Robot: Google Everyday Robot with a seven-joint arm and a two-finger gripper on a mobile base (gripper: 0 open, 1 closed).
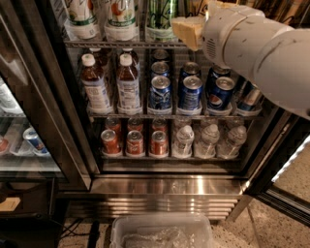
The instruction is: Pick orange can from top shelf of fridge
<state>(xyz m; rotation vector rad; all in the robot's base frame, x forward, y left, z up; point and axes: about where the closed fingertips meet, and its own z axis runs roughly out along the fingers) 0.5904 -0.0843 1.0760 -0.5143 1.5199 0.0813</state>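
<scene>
We are holding the gripper (188,30) up at the top shelf (116,44) of the fridge (164,186), with its tan tip level with the tall cans and just right of the green can (162,17). The orange can (197,7) is standing behind it, mostly hidden by the gripper and white arm (252,46). The gripper is partly open. We are judging that this height lets it reach in above the front rail, clear of the blue cans (191,92).

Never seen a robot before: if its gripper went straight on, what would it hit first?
Probably the tall green can on the top shelf: the gripper, just right of it, points that way. Depth is unclear, so it might pass in front.
</scene>
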